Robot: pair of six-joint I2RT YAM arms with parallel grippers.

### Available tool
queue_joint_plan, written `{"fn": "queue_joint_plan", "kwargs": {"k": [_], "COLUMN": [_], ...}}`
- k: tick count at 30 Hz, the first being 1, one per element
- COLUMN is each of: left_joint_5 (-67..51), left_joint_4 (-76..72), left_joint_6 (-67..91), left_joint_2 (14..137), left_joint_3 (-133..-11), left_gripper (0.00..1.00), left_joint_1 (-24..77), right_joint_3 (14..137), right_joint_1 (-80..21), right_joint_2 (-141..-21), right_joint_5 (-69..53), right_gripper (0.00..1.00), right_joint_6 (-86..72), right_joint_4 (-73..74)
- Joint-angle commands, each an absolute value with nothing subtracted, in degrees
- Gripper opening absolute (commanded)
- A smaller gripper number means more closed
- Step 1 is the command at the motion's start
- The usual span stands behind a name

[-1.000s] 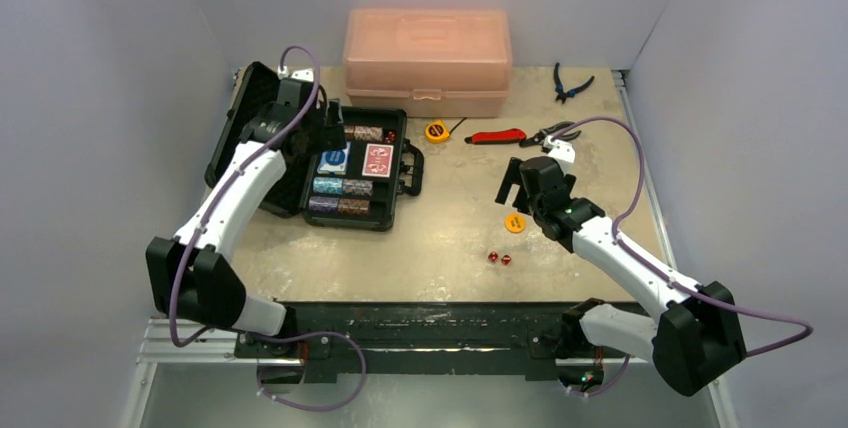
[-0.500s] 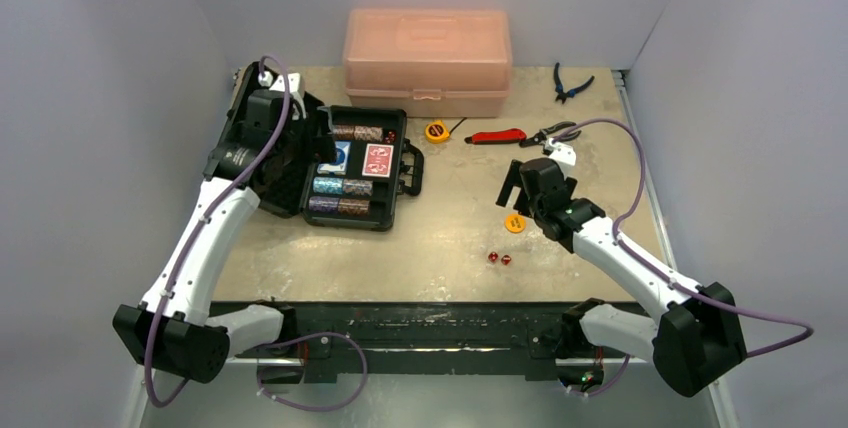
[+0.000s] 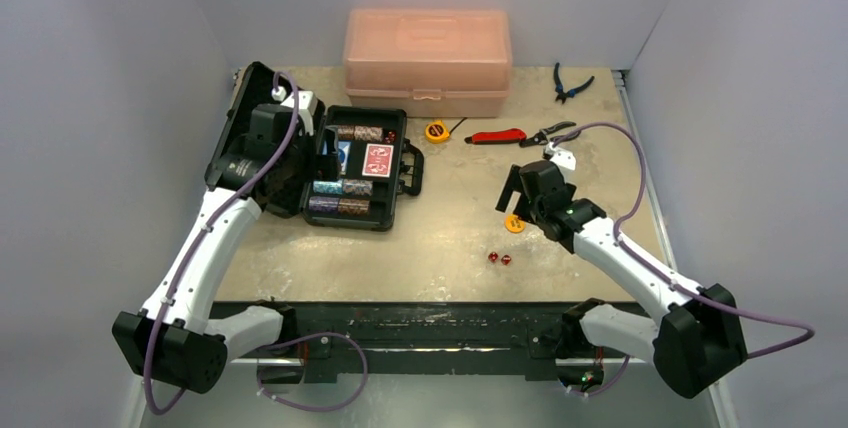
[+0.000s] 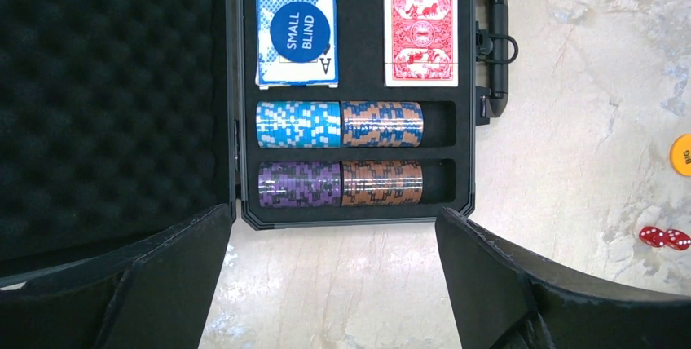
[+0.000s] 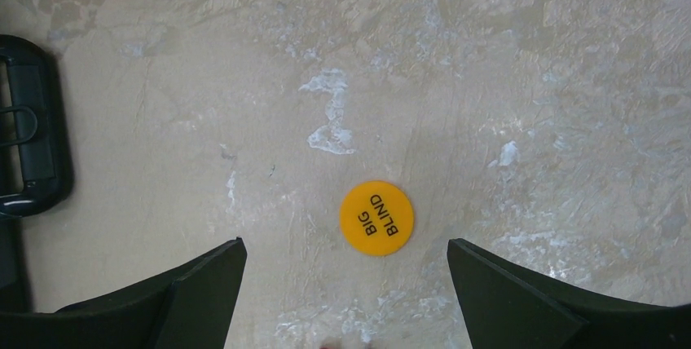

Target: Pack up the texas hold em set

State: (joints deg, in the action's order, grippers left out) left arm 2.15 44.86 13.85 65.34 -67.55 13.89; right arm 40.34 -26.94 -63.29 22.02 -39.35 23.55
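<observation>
The black briefcase (image 3: 392,170) lies open at the left, its foam-lined lid (image 3: 232,130) tilted back. Inside it I see a blue deck with the blue SMALL BLIND disc (image 4: 303,29) on top, a red deck (image 4: 420,33) and chip stacks (image 4: 340,124). My left gripper (image 4: 334,284) is open and empty, above the case. The yellow BIG BLIND disc (image 5: 376,218) lies on the table (image 3: 514,223). My right gripper (image 5: 346,284) is open and empty just above and near the disc (image 3: 512,196). Two red dice (image 3: 499,259) lie nearer the front.
A translucent pink box (image 3: 427,58) stands at the back. A yellow tape measure (image 3: 435,131), a red-handled knife (image 3: 497,136), cutters (image 3: 550,133) and blue pliers (image 3: 571,83) lie behind the right gripper. The case handle (image 5: 28,129) is left of the disc.
My left gripper has drawn back slightly, still above the case. My right gripper has shifted slightly toward the yellow disc.
</observation>
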Motion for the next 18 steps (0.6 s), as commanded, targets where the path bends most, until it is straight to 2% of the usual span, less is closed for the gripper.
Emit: {"fn": "queue_joint_plan", "kwargs": {"k": [1, 18], "left_joint_5": [0.62, 1.32], "left_joint_4": [42.91, 43.06], "left_joint_6": [12.68, 12.15], "left_joint_2": [63.63, 61.73], "left_joint_3": [-67.43, -66.53], "left_gripper": [0.95, 0.93], "left_joint_1": [13.7, 14.24], "right_joint_3": [40.69, 45.86], "right_joint_1": [-26.98, -26.94], "right_joint_2": [-65.66, -78.97], "right_joint_5": [20.5, 15.91], "right_gripper": [0.99, 0.99], "right_joint_6": [-42.23, -39.65], "right_joint_4": [25.35, 25.92]}}
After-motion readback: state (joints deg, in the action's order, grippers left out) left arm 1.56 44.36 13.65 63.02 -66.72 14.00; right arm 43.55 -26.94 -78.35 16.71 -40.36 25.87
